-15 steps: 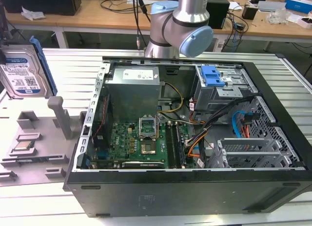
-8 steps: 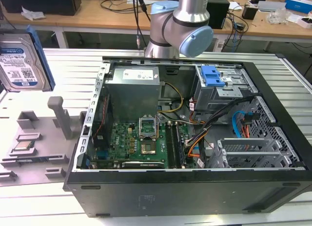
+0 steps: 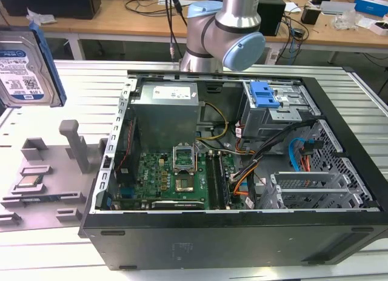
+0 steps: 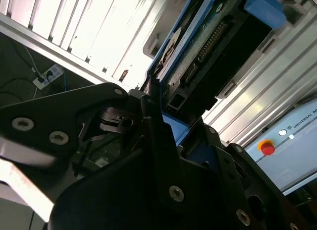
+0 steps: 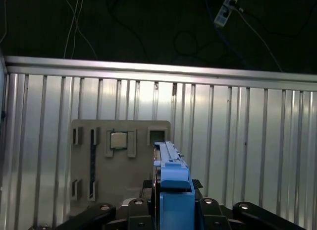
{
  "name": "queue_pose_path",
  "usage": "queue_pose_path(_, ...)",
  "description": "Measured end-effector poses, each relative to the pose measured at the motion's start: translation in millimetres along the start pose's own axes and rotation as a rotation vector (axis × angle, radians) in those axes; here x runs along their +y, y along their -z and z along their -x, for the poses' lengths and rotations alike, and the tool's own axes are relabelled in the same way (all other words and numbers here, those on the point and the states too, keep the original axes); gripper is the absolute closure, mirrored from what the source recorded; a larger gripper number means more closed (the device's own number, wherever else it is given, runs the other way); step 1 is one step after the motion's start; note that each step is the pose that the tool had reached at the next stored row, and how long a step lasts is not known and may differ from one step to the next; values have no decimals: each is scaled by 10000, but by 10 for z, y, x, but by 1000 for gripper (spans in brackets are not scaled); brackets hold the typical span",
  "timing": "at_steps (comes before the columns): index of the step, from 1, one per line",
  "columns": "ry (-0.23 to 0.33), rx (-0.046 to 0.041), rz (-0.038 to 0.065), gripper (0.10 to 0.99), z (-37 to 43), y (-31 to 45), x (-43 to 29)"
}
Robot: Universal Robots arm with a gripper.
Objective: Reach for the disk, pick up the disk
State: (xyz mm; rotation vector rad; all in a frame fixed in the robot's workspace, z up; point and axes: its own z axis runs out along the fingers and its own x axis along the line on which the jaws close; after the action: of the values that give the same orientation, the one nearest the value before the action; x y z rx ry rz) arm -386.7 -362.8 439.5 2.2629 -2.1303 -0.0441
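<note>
The disk (image 3: 24, 69) is a silver hard drive with a white-and-blue label and blue rails. It hangs in the air at the exterior view's left, above the grey fixture plate (image 3: 48, 178). In the first wrist view its blue rail (image 5: 173, 190) runs edge-on between the black fingers of my gripper (image 5: 171, 210), high over the plate. The second wrist view shows the disk's circuit-board side (image 4: 213, 46) clamped at its blue edge by my gripper (image 4: 158, 121), which is shut on it.
An open black computer case (image 3: 242, 172) takes up the middle of the slatted metal table, with a blue latch (image 3: 264, 94) on its drive cage. A small square CPU chip (image 3: 29, 182) rests in the fixture plate. The arm's base (image 3: 224, 33) stands behind the case.
</note>
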Motion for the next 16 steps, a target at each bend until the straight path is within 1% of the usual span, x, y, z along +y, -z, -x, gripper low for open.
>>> queue_pose_path(3,0,0,6,718,3,80,0)
queue_pose_path(5,0,0,7,718,4,113,0)
queue_pose_path(8,0,-1,12,718,8,200,0)
queue_pose_path(11,0,-1,17,718,12,310,0)
queue_pose_path(12,0,-1,18,718,13,333,0)
queue_pose_path(14,0,-1,19,718,15,403,3)
queue_pose_path(16,0,-1,19,718,19,484,5)
